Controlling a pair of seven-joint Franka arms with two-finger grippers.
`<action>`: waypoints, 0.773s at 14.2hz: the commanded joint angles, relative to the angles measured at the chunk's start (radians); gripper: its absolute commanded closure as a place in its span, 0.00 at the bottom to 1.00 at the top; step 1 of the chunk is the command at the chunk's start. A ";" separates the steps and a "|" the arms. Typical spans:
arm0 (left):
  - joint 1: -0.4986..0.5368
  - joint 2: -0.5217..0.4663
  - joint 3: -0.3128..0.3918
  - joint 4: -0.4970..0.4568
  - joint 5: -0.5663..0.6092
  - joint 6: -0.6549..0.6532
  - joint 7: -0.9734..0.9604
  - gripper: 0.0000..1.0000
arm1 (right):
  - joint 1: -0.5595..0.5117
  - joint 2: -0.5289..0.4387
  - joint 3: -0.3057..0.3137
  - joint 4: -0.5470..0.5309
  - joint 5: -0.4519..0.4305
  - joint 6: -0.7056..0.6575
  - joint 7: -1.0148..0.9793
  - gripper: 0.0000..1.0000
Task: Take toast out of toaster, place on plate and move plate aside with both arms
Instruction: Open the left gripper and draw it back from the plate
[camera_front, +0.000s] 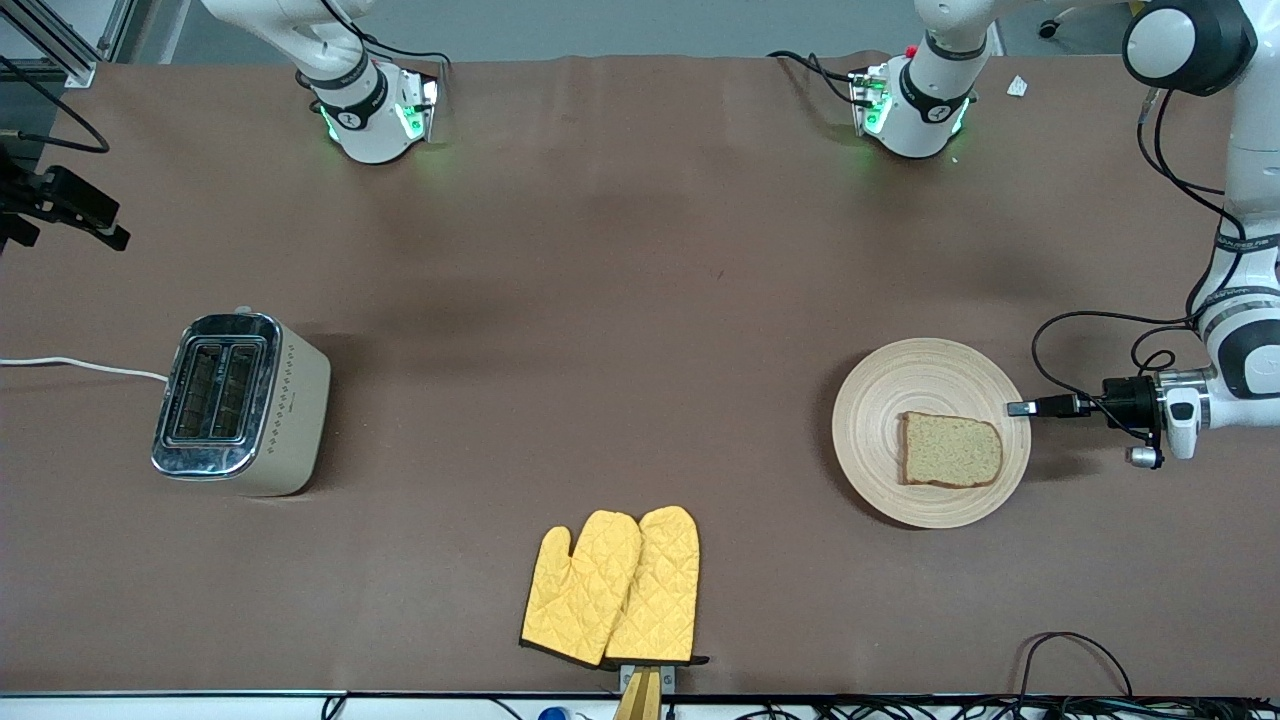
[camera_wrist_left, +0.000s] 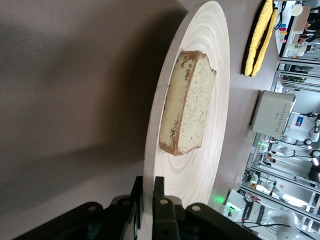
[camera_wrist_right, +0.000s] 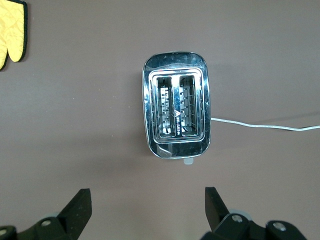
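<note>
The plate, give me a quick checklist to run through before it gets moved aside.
1. Toast lies flat on the plate: ok.
2. Left gripper shut on the plate's rim: ok.
3. Right gripper holds the plate too: not ok, it is open over the toaster.
4. Toaster slots empty: ok.
5. Oven mitts apart from the plate: ok.

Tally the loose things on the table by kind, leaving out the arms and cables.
Toaster: 1
Plate: 1
Toast on the plate: 1
Yellow oven mitts, side by side: 2
Total: 5
</note>
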 joint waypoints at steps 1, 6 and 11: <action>0.000 -0.005 -0.004 0.007 0.005 0.043 0.062 0.84 | -0.013 0.003 0.009 0.015 -0.009 -0.014 0.011 0.00; -0.004 -0.050 -0.012 0.073 0.066 0.074 0.061 0.00 | -0.010 0.003 0.009 0.015 -0.009 -0.016 0.011 0.00; -0.090 -0.212 -0.020 0.117 0.175 0.074 -0.080 0.00 | -0.010 0.001 0.009 0.012 -0.009 -0.016 0.011 0.00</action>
